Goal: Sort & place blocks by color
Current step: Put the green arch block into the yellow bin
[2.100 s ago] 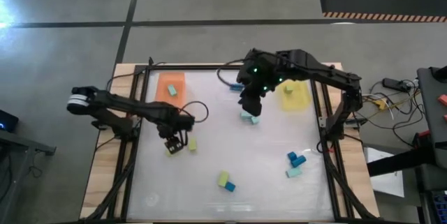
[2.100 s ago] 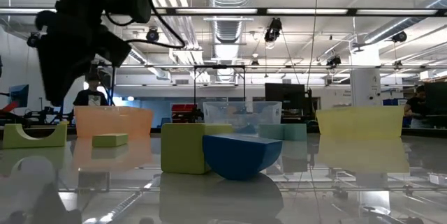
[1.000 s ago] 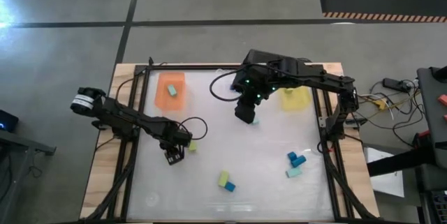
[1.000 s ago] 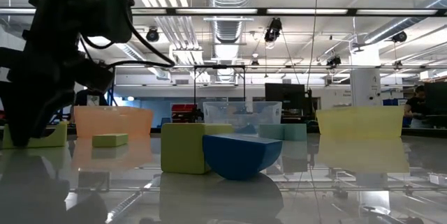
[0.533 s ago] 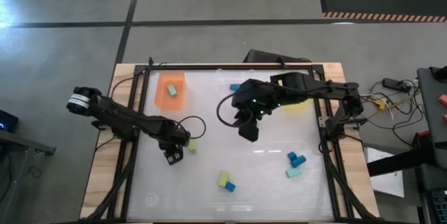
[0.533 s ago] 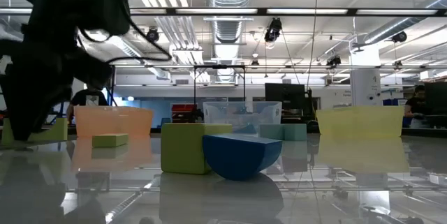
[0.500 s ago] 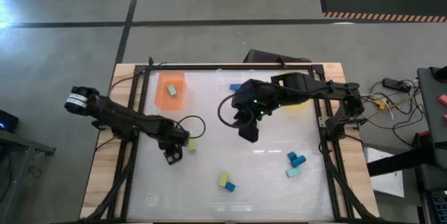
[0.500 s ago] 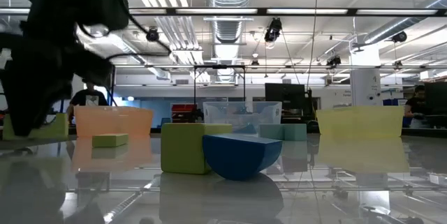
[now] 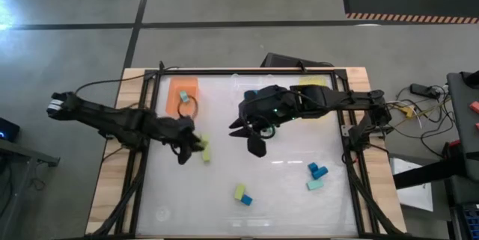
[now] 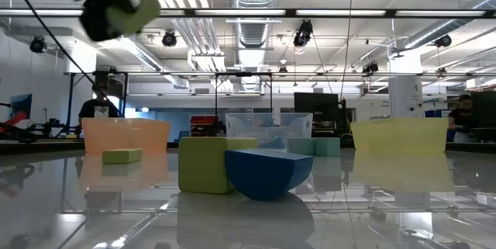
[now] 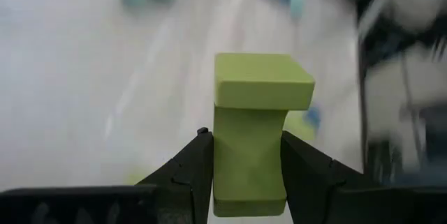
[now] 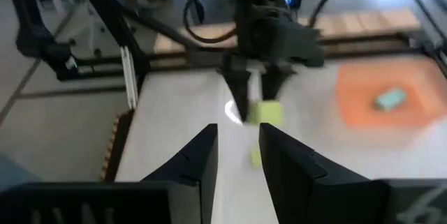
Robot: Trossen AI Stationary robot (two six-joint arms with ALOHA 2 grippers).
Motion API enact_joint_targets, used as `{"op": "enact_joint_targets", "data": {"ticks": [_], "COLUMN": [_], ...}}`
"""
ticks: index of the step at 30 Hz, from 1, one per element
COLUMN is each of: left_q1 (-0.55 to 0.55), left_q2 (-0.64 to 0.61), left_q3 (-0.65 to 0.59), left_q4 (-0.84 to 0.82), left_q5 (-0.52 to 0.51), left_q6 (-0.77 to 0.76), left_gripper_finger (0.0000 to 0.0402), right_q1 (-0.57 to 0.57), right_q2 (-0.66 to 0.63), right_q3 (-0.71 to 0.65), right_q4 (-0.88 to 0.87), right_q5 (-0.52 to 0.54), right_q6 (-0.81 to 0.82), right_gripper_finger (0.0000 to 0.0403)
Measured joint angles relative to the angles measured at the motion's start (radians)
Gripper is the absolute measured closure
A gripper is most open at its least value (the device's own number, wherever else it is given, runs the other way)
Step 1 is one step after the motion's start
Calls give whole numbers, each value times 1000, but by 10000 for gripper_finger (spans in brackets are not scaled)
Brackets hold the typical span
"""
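Note:
My left gripper hangs above the table's left-middle, shut on a yellow-green block that the low view shows high up. My right gripper is only a little open over the table's middle, with nothing between its fingers. A second yellow-green block lies flat on the table just near of the held one. A yellow-green cube and a blue half-round block rest side by side near the near edge. Two blue blocks and a teal one lie at the right. My left gripper pinches the yellow-green block by its narrower stem, one finger on each side. The wider head sticks out past the fingertips. The fingers reach it from the table's left. The block is lifted clear of the table.
The orange tray at the far left holds a teal block. The yellow tray at the far right is partly covered by my right arm. A clear tray stands between them. A person stands in the room behind.
My left gripper has risen from the table with the yellow-green block, lifting it clear and high, and has swung a little toward the far edge. My right gripper has moved from the far middle toward the near edge and slightly left.

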Motion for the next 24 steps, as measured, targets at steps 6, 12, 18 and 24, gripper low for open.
{"op": "enact_joint_targets", "data": {"ticks": [6, 12, 18, 24], "left_q1": [0, 0, 0, -1], "left_q2": [-67, -74, -58, -22], "left_q3": [0, 0, 0, -1], "left_q4": [284, 503, 601, 669], "left_q5": [-145, -134, -104, -85], "left_q6": [113, 216, 299, 328], "left_gripper_finger": [281, 279, 278, 277], "right_q1": [0, -13, -18, -18], "right_q2": [1, 0, 0, 0], "right_q3": [-111, -150, -147, -147], "right_q4": [276, 405, 404, 404], "right_q5": [-5, -7, 16, 92], "right_q6": [-18, 60, 84, 77], "right_gripper_finger": [309, 291, 226, 162]}}
